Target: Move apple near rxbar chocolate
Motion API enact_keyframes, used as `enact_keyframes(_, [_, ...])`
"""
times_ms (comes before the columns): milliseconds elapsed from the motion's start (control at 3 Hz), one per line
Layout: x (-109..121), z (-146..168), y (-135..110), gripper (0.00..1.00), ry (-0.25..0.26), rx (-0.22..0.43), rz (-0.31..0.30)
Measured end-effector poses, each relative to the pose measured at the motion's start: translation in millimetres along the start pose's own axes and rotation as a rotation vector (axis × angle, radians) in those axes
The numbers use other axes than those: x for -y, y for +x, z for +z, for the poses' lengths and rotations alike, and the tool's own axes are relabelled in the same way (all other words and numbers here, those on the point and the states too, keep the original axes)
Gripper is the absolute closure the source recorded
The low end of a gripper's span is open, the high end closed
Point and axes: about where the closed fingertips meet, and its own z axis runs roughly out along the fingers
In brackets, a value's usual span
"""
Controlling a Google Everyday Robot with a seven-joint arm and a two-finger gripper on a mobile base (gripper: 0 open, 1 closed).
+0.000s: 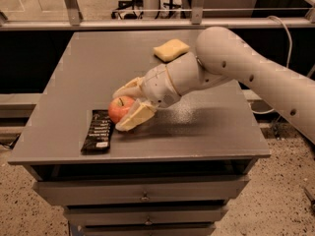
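Left of centre in the frame, the apple (119, 108) is between the opening fingers (136, 117) of the gripper (122, 109), just beside the upper right end of the rxbar chocolate (98, 131) laid flat on the table (64, 92).

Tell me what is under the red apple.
The small round red apple, between the opening fingers of the gripper, is over the grey tabletop; a pale finger hides whether they touch.

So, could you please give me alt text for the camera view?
The gripper is letting go of the apple close beside the rxbar chocolate, near the front edge of the grey table. A yellow sponge lies farther back.
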Motion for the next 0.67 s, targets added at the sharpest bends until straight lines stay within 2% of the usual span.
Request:
enact_keyframes(333, [10.4,5.9,-0.8,0.0,0.005,-0.005,-0.006])
enact_keyframes(667, [18.4,7.8,-1.1,0.0,0.017,-0.011,-0.008])
